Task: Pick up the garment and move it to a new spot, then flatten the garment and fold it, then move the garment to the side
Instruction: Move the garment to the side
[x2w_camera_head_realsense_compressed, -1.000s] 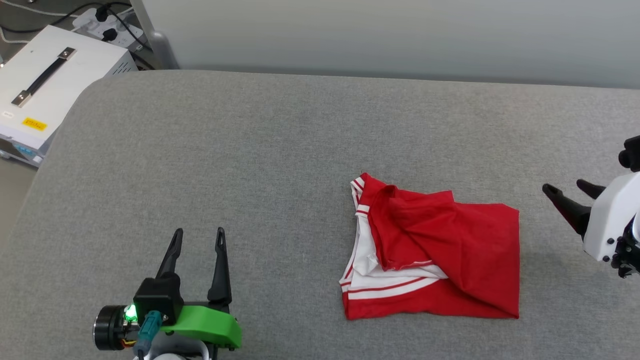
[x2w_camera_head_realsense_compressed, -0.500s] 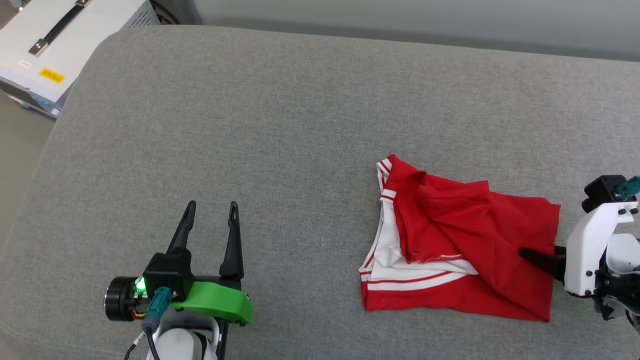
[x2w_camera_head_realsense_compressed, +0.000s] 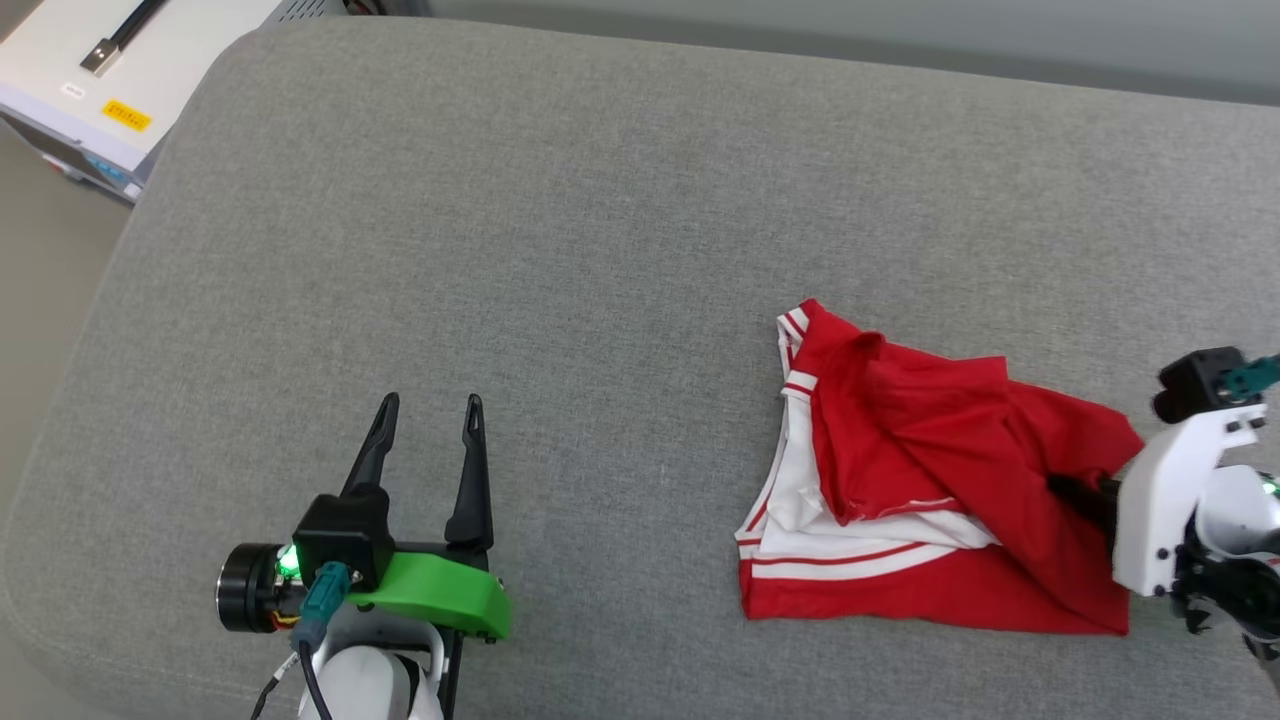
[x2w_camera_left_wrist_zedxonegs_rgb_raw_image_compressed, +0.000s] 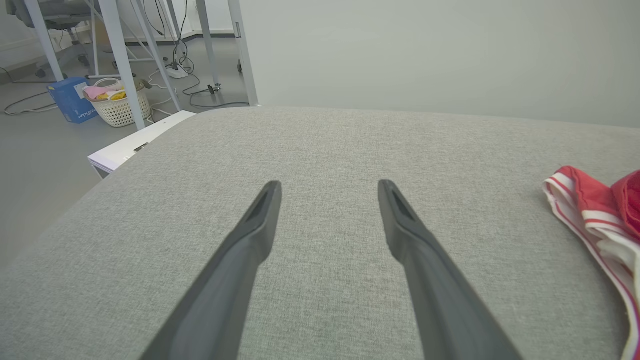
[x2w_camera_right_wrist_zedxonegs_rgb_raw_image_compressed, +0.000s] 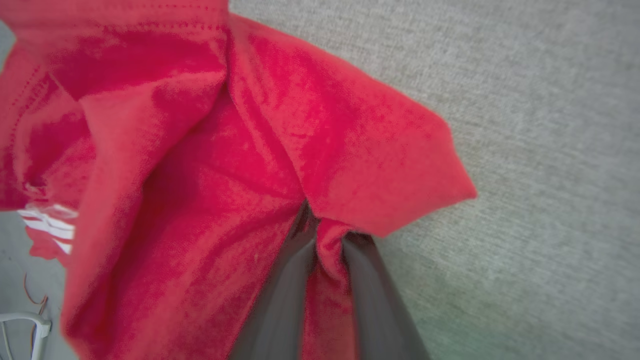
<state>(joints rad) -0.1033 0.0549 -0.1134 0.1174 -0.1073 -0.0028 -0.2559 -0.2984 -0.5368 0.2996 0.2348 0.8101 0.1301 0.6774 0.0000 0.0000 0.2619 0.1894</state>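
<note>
The right gripper (x2w_camera_right_wrist_zedxonegs_rgb_raw_image_compressed: 325, 235) is pinching a fold of red cloth between its two dark fingers, which are pressing together at the right edge of the garment (x2w_camera_head_realsense_compressed: 930, 500). The garment is lying on the right part of the gray padded surface (x2w_camera_head_realsense_compressed: 600, 250) as a rumpled bundle, with red layers turned over a white sleeve and its striped trim. The left gripper (x2w_camera_head_realsense_compressed: 430, 400) is holding its fingers spread with nothing between them, hovering over bare surface well apart from the garment. I am judging that a move of the garment is only beginning. The bundle is neither flat nor neatly folded, so flattening, folding and setting it aside are probably remaining.
</note>
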